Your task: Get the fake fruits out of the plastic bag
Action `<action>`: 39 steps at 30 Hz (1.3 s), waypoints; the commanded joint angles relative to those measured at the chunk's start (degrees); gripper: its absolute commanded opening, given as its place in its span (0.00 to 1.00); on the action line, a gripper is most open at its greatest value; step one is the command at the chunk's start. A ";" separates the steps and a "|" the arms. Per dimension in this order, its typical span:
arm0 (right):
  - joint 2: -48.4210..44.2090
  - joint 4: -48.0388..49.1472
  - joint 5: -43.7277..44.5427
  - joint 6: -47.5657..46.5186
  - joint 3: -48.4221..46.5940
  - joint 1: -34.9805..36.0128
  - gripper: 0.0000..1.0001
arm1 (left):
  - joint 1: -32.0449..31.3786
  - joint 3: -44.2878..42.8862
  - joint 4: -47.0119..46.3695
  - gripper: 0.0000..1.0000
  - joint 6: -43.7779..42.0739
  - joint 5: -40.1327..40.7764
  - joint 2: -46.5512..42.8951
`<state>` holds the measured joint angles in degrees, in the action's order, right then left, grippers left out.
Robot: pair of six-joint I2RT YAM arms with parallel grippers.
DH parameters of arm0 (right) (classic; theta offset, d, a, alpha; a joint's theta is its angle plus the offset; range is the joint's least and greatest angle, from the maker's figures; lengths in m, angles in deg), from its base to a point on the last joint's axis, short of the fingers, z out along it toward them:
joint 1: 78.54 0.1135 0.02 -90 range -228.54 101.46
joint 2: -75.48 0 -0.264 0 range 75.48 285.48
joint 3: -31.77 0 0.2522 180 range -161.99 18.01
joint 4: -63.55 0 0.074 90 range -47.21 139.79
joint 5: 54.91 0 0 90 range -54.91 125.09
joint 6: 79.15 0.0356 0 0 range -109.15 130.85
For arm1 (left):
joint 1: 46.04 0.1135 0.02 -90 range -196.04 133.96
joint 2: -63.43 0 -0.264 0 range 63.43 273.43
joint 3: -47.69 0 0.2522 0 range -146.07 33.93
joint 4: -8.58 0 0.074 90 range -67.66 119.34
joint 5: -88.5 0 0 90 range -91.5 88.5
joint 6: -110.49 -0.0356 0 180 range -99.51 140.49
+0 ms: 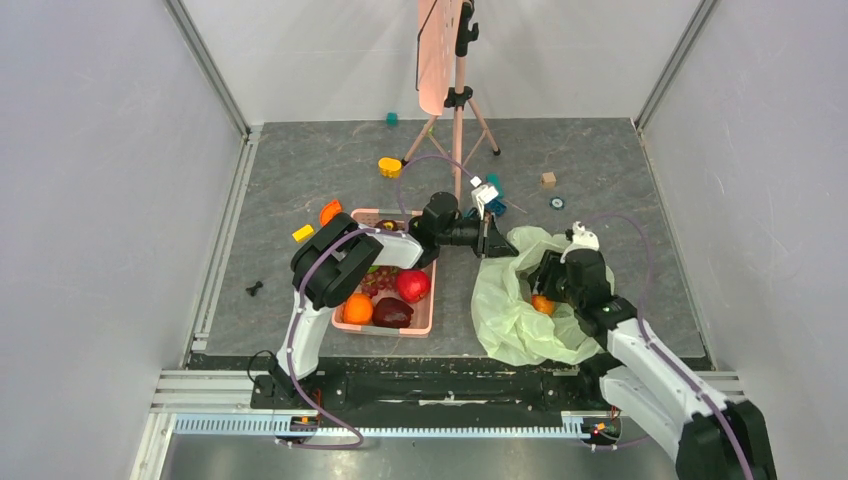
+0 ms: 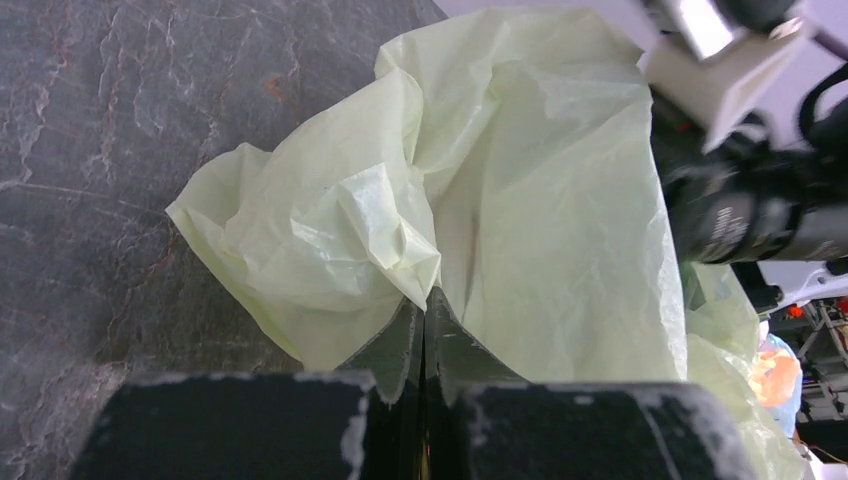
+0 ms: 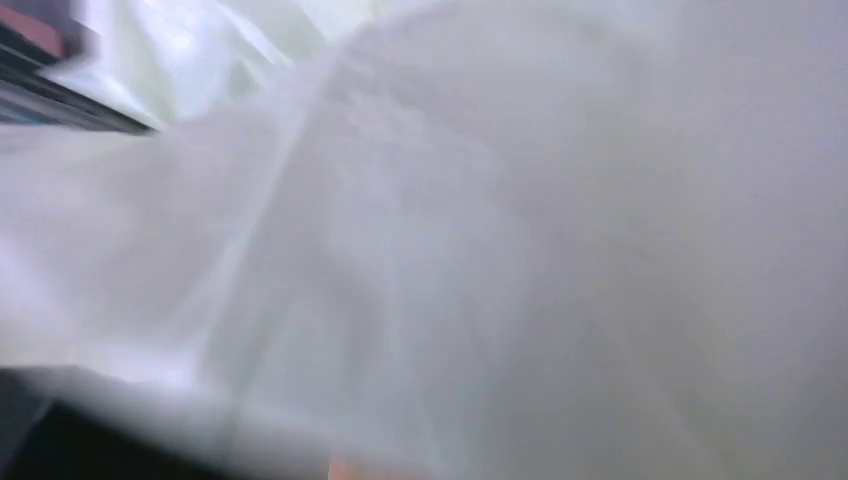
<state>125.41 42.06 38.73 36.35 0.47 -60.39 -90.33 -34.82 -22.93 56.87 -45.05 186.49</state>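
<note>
We record one plastic bag, pale green and crumpled, lying on the worktop at about 4 o'clock from its centre, at 3 o'clock of the one pink basket. The left gripper reaches across to the bag's 11 o'clock edge. In the left wrist view its jaws are pressed together with a fold of the film pinched between them. The right gripper is sunk into the bag from 3 o'clock. Its wrist view is filled with blurred pale film, so we cannot tell how its jaws stand. One bagged orange is visible, lying in the bag's open mouth just beside the right gripper; whether they touch is unclear, and we can make out no further fruit through the film. At least four fruits lie outside the bag, all in the basket. Two are a second orange at its 7 o'clock corner and one red apple at 4 o'clock. One orange curved toy block sits on the worktop at 10 o'clock of the basket. The basket also holds one dark maroon fruit between the second orange and the apple, and one grape bunch near its middle. Loose on the worktop we also count two yellow blocks, two teal blocks and one wooden cube. One tripod stands at 12 o'clock.
</note>
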 commanded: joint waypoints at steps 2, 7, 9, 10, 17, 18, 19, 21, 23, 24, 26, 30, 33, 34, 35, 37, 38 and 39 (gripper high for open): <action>-9.16 -7.65 3.43 0.07 -7.57 0.12 0.37 | 0.78 1.45 -2.60 0.02 -1.70 0.40 -1.36; -12.77 -13.32 3.43 -0.42 -12.69 0.05 0.38 | 1.04 1.52 -3.11 0.02 -1.63 0.23 -2.10; -13.55 -14.82 3.41 -0.54 -13.78 0.06 0.38 | 1.13 1.68 -3.28 0.02 -1.70 0.09 -2.24; -13.99 -15.57 3.40 -0.60 -14.28 0.05 0.38 | 1.20 1.80 -3.45 0.02 -1.74 0.05 -2.27; -15.62 -19.93 3.67 -2.38 -19.80 0.04 0.38 | 1.49 1.60 -1.09 0.02 -1.53 2.36 -1.84; -15.71 -20.55 4.07 -2.80 -20.74 0.04 0.38 | 1.49 1.43 0.04 0.02 -1.73 3.39 -1.89; -15.74 -21.12 4.51 -3.14 -21.82 0.02 0.38 | 1.49 1.35 1.73 0.04 -1.94 4.37 -2.11; -15.76 -22.10 5.25 -4.01 -23.54 0.09 0.38 | 1.49 1.03 5.27 0.14 -3.02 6.39 -3.40; -15.83 -22.92 5.70 -4.35 -25.03 0.00 0.38 | 1.49 1.00 9.17 0.33 -4.47 9.02 -5.50; -15.90 -23.03 5.70 -4.47 -25.66 0.09 0.38 | 1.49 0.91 11.81 0.39 -5.17 10.44 -6.68; -15.82 -23.36 5.59 -4.83 -27.06 0.05 0.39 | 1.49 0.45 16.58 0.48 -6.71 12.91 -9.14; -15.35 -23.65 5.63 -5.87 -29.65 0.10 0.39 | 1.49 0.34 24.06 0.82 -7.99 17.56 -14.62; -14.59 -23.65 5.52 -6.91 -31.02 0.04 0.39 | 1.49 0.39 28.44 0.95 -8.16 21.05 -19.53; -14.32 -23.66 5.32 -7.23 -31.51 0.13 0.39 | 1.49 0.05 30.65 0.96 -8.35 22.33 -21.06; -14.06 -23.51 4.86 -7.50 -31.74 0.09 0.39 | 1.49 -0.22 32.77 0.96 -8.46 23.67 -22.77; -13.46 -22.26 2.08 -8.40 -31.85 0.05 0.39 | 1.49 0.21 37.78 0.97 -8.59 28.43 -26.52; -13.14 -21.64 0.61 -8.79 -31.81 0.01 0.39 | 1.49 1.01 39.63 0.97 -8.63 30.16 -28.87; -12.75 -20.81 -1.02 -9.04 -31.64 0.10 0.40 | 1.49 2.14 41.22 0.97 -8.46 31.96 -31.43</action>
<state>111.49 18.61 42.30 29.84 -29.15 -60.39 -89.13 -33.44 8.63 50.70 -22.59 163.79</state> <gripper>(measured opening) 0.527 0.969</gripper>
